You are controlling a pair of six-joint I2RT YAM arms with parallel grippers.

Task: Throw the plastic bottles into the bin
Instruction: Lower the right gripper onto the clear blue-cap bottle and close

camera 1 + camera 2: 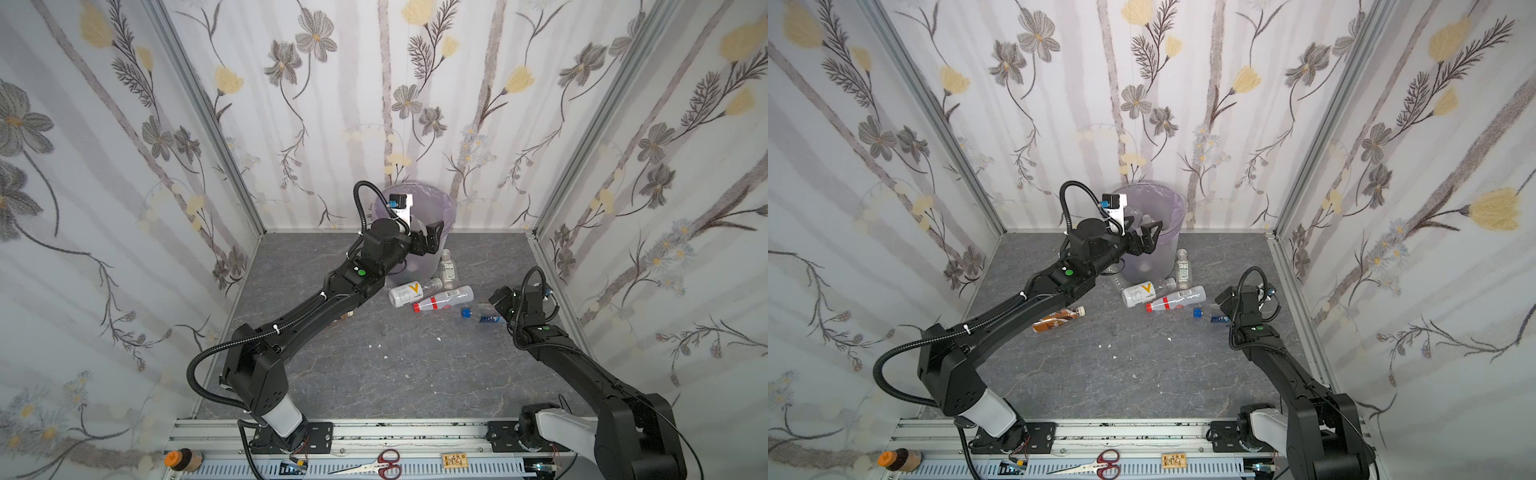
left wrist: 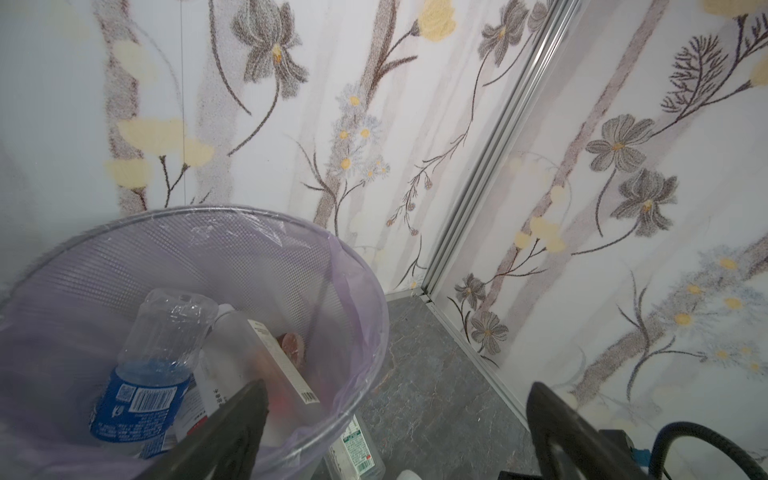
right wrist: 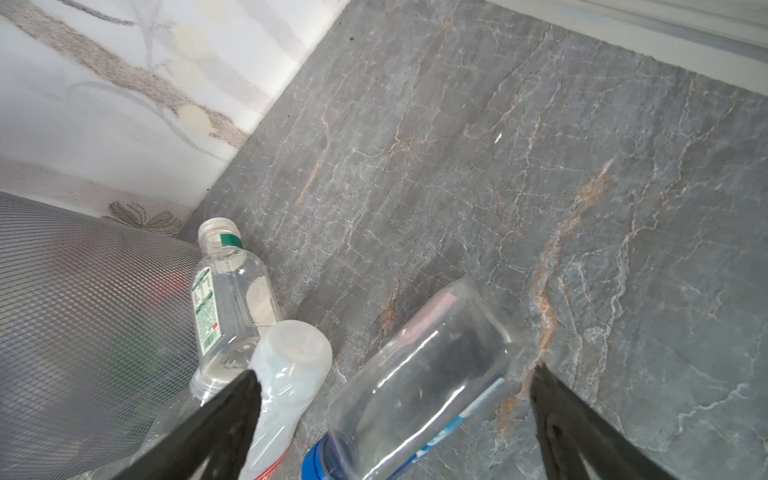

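Step in hand: the right gripper (image 3: 395,373) is hovering over the blue-capped bottle (image 3: 449,332), which is lying on the bench (image 1: 415,374) at 3 o'clock of the bottle cluster. I am judging this as the pick before a throw.
Right fingers: standing wide, one on each side of the clear body, holding nothing.
Doing it well: lowering squarely over the mid-body, away from the cap, and closing gently. The thin wall is looking crushable and ready to roll.
Left gripper (image 1: 1144,237): hanging by the bin's (image 2: 232,208) near rim, fingers wide and empty.
Bin: standing at 12 o'clock of the bench and holding a blue-labelled bottle (image 2: 145,374) among others.
Around: the red-labelled bottle (image 1: 444,300) is lying at 9 o'clock of the target, with the white V bottle (image 1: 405,294) beyond it. The green-labelled bottle (image 3: 226,299) is lying by the bin's foot.
In the way: the left arm is crowding the bin's mouth, and the red-labelled bottle's base is sitting near one right finger.
Poor view: the fingers' height above the bench is perhaps unclear.
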